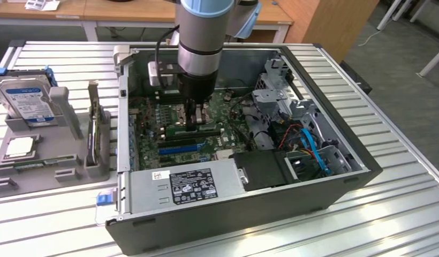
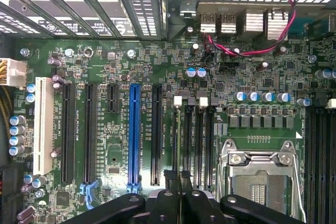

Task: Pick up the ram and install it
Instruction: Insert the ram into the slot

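Note:
My gripper (image 1: 198, 122) reaches down into the open computer case (image 1: 227, 219), over the motherboard (image 1: 183, 144). Its two fingers stand together, shut on the ram (image 1: 194, 129). The ram is a thin green stick lying lengthwise, low over the memory slots. In the wrist view the gripper (image 2: 178, 179) has its black fingertips pressed close. They line up with the dark memory slots (image 2: 198, 135), beside the processor socket (image 2: 260, 174). Between the fingertips the stick shows only as a thin edge.
On the exterior view's left, a grey fixture (image 1: 62, 160) carries a hard drive with a blue label (image 1: 27, 101) and a square silver chip (image 1: 20, 145). The power supply (image 1: 183, 184) sits at the case's front. A drive cage and blue cables (image 1: 309, 144) crowd the exterior view's right.

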